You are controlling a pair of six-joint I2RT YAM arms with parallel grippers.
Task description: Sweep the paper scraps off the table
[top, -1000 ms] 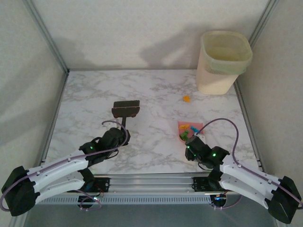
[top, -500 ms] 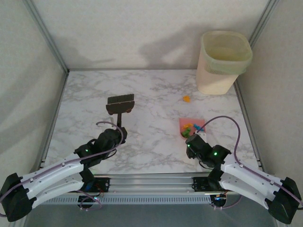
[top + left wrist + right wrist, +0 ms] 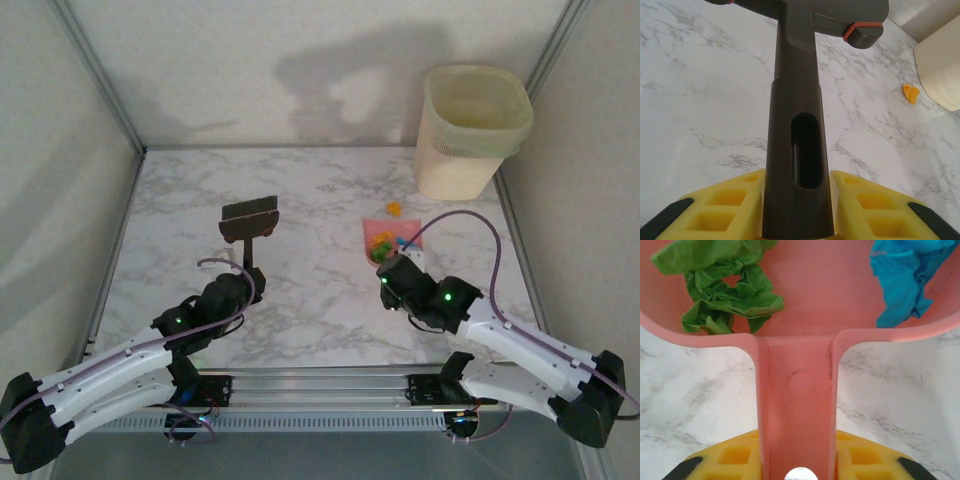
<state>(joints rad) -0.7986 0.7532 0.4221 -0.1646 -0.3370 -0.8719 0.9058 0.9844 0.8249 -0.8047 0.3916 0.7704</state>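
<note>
My left gripper (image 3: 247, 283) (image 3: 797, 220) is shut on the handle of the dark brown hand brush (image 3: 250, 219) (image 3: 796, 125), whose head is over the table's left middle. On the right, my right gripper (image 3: 396, 270) (image 3: 796, 465) is shut on the handle of the pink dustpan (image 3: 378, 238) (image 3: 797, 390). Inside the pan lie green paper scraps (image 3: 722, 290) and a blue scrap (image 3: 902, 277), with green and orange bits (image 3: 381, 243) showing from above. One orange scrap (image 3: 394, 209) (image 3: 911, 93) rests on the marble table (image 3: 320, 300) just beyond the pan.
A cream waste bin (image 3: 468, 130) (image 3: 942, 70) stands at the table's back right corner. Off-white walls with metal posts close in the back and sides. A metal rail (image 3: 320, 385) runs along the near edge between the arm bases.
My right arm has carried the dustpan with its scraps forward and a little left, and higher above the table. The brush has shifted slightly left and away, its head still bristles-up.
</note>
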